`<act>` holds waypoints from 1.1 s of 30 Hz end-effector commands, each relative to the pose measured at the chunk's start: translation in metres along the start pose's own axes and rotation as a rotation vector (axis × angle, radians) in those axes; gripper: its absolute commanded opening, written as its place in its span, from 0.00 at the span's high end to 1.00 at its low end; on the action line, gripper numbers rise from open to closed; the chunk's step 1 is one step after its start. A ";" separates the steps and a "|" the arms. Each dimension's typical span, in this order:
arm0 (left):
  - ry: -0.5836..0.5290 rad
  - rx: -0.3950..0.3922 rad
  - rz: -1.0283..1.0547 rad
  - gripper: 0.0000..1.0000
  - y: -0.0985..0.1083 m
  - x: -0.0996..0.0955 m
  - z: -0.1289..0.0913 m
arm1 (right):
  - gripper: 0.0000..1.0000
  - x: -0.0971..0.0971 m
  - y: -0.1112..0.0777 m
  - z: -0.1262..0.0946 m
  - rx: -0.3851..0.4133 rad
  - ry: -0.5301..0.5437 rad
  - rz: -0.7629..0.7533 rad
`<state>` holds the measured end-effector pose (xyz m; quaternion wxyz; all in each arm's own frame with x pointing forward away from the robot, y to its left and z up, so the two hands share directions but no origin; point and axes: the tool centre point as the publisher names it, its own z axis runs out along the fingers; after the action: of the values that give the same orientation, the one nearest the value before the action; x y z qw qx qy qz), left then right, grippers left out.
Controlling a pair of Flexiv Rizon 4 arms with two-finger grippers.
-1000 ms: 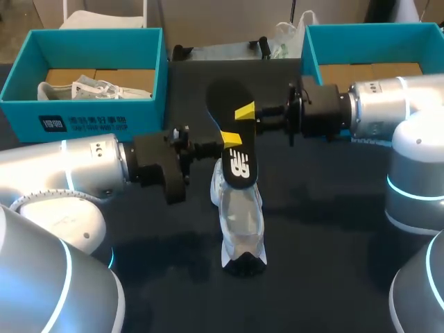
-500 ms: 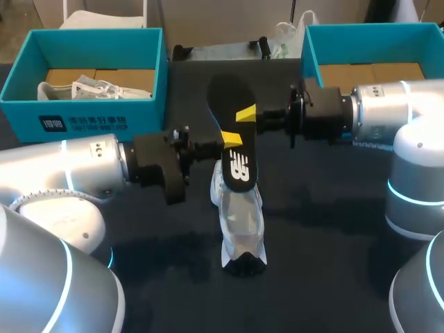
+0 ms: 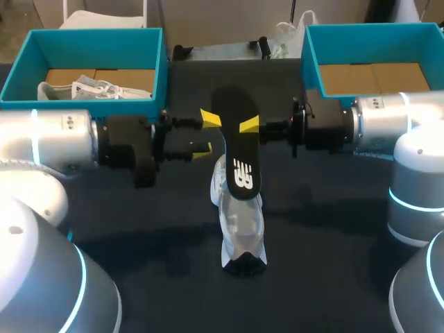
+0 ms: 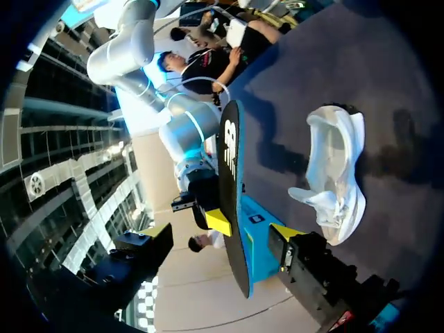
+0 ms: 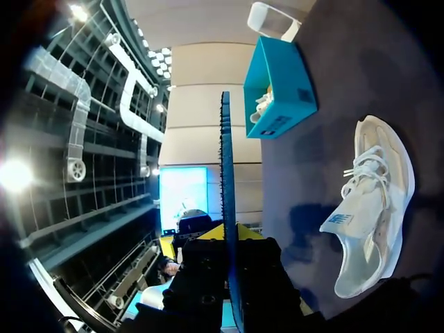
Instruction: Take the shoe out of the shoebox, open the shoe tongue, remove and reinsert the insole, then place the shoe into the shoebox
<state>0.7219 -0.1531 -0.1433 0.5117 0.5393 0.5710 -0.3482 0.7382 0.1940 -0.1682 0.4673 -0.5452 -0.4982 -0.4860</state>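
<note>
Head view, insole: I see the flat black insole (image 3: 238, 149) with its white logo held up over the middle of the table. Its long axis runs away from the camera. From this angle its near end overlaps the shoe, and I cannot tell whether the two touch.
Insole edge-on: in both wrist views it reads as a thin dark blade, standing on edge.
Right gripper: my right gripper (image 3: 248, 127) comes in from the right and is clamped on the insole about midway along. In the right wrist view the insole runs straight between the yellow-tipped fingers.
Left gripper: my left gripper (image 3: 207, 133) has its fingers spread wide and grips nothing. Its tips sit just beside the insole's left edge. In the left wrist view the insole stands ahead, in line with the gap.
Shoe: the white mesh sneaker (image 3: 239, 218) with white laces lies on the table below the insole, out of either box.
Boxes: the open teal shoebox at far left (image 3: 90, 48) holds a second white shoe (image 3: 94, 89). The open teal shoebox at far right (image 3: 368, 45) shows a brown cardboard floor.
Table: a dark cloth-covered table (image 3: 333, 229) lies under it all.
</note>
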 end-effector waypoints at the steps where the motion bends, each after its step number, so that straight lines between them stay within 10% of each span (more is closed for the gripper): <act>1: 0.045 0.094 -0.002 0.00 0.006 -0.004 -0.026 | 1.00 -0.014 0.001 0.001 -0.005 0.017 0.004; 9: 0.045 0.094 -0.002 0.00 0.006 -0.004 -0.026 | 1.00 -0.014 0.001 0.001 -0.005 0.017 0.004; 16: 0.275 0.101 0.011 0.00 0.054 -0.023 -0.035 | 1.00 -0.014 0.001 0.001 -0.005 0.017 0.004; 18: 0.341 -0.021 0.055 0.00 0.073 -0.033 -0.042 | 1.00 -0.014 0.001 0.001 -0.005 0.017 0.004; 33: 0.443 0.081 0.028 0.00 0.087 -0.053 -0.023 | 1.00 -0.014 0.001 0.001 -0.005 0.017 0.004</act>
<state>0.7768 -0.1157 -0.0899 0.4041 0.6018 0.6426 -0.2480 0.7395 0.1918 -0.1831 0.4724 -0.5417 -0.4915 -0.4917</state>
